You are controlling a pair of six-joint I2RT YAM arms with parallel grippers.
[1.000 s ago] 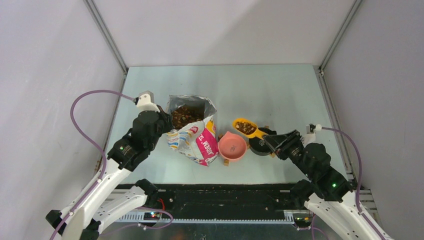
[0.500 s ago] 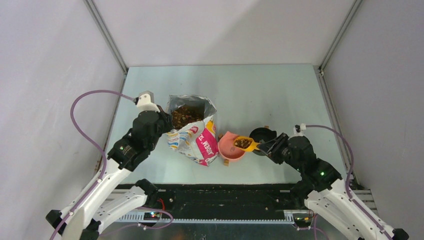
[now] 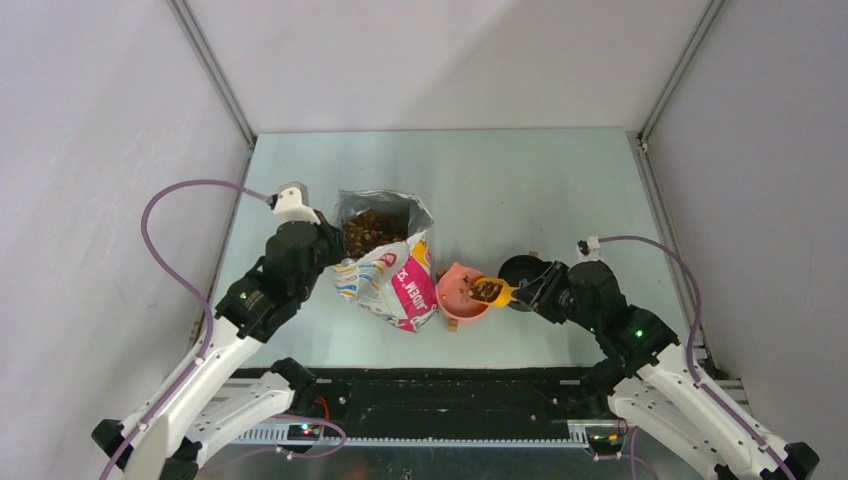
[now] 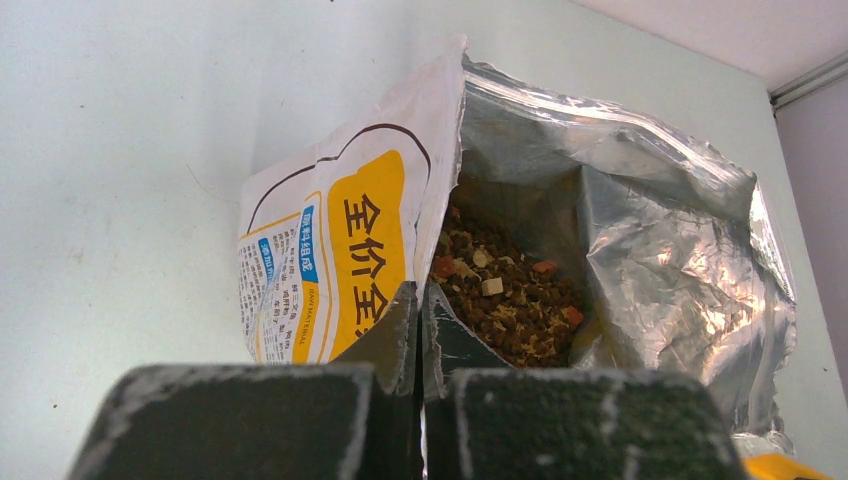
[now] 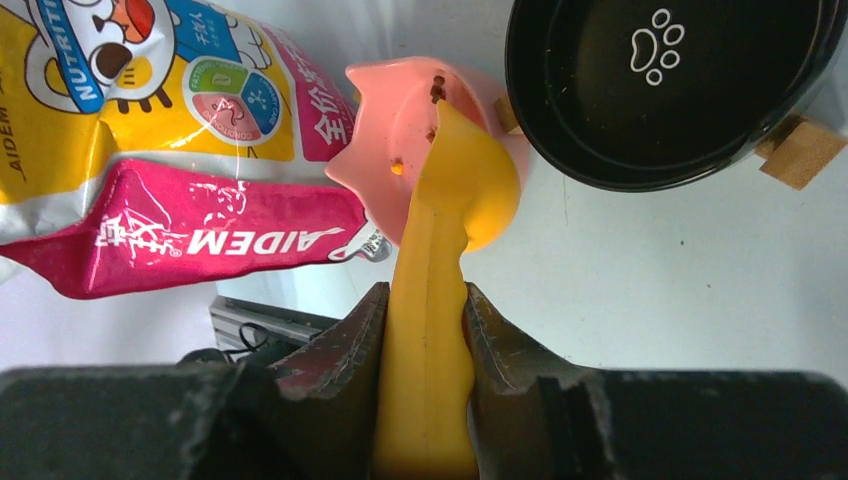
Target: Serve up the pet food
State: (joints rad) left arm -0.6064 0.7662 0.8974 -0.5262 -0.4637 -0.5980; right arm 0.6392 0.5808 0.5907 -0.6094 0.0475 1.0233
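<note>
The pet food point(image 3: 371, 229) fills the open white, yellow and pink bag point(image 3: 392, 280) standing left of centre; it also shows inside the foil in the left wrist view point(image 4: 505, 295). My left gripper point(image 3: 325, 250) is shut on the bag's left rim point(image 4: 420, 330). My right gripper point(image 3: 528, 291) is shut on the handle of a yellow scoop point(image 5: 440, 280). The scoop's head point(image 3: 488, 289) holds kibble and tilts over the right rim of the pink bowl point(image 3: 455, 297). A few pellets point(image 5: 437, 90) lie in the pink bowl point(image 5: 385, 130).
A black bowl with a white paw print point(image 5: 660, 90) stands just right of the pink bowl, behind my right gripper point(image 3: 520, 268). A small brown block point(image 5: 800, 155) lies by it. A black rail point(image 3: 450, 400) runs along the table's near edge.
My right arm has lowered the scoop and tilted it over the pink bowl's rim. The left arm and the bag have not moved.
</note>
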